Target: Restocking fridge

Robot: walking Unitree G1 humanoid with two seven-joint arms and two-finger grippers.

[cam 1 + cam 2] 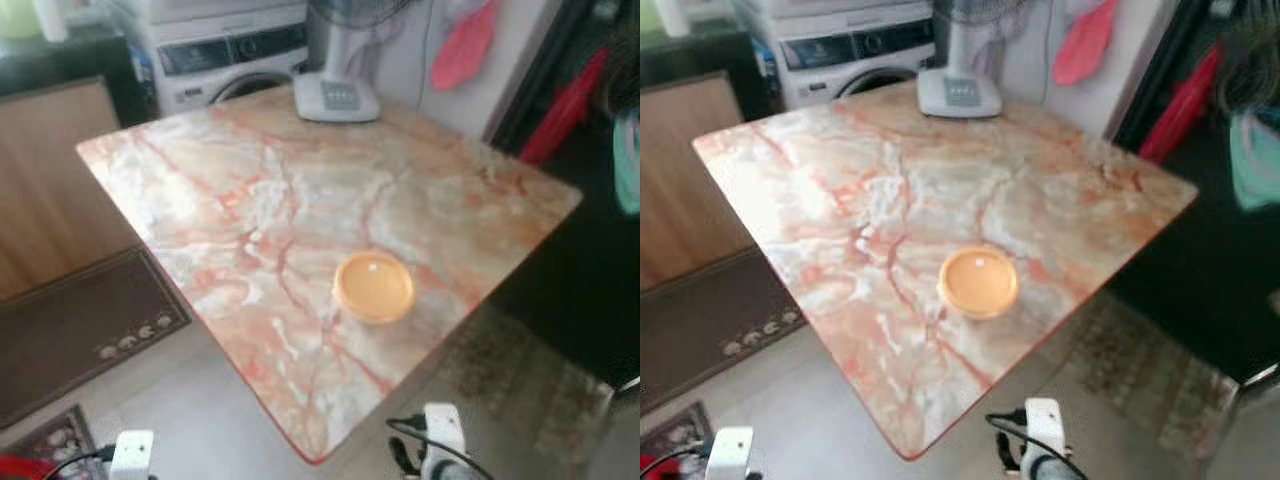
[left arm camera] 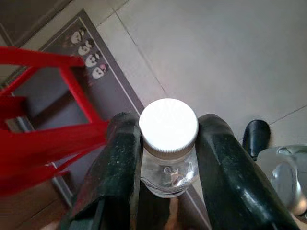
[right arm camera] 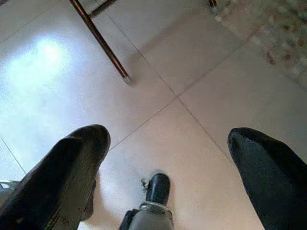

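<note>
While the left gripper [image 2: 168, 143] hangs low over the floor tiles, fingers clamped on a clear white-capped bottle [image 2: 169, 143], orange lidded container [image 1: 374, 287] near the marble tabletop's [image 1: 250, 190] right front edge, perhaps a tub, right gripper [image 3: 168, 158] spread wide above bare tiles.

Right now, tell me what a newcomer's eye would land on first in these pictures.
First the large marble-patterned table top with orange-pink veins, tilted cornerwise to the robot, with a single round orange lidded container near its closer edge. At the far corner stands the white base of a fan, with a white washing machine behind. The left gripper, low over the tiled floor, grips a clear plastic bottle with a white cap.
</note>
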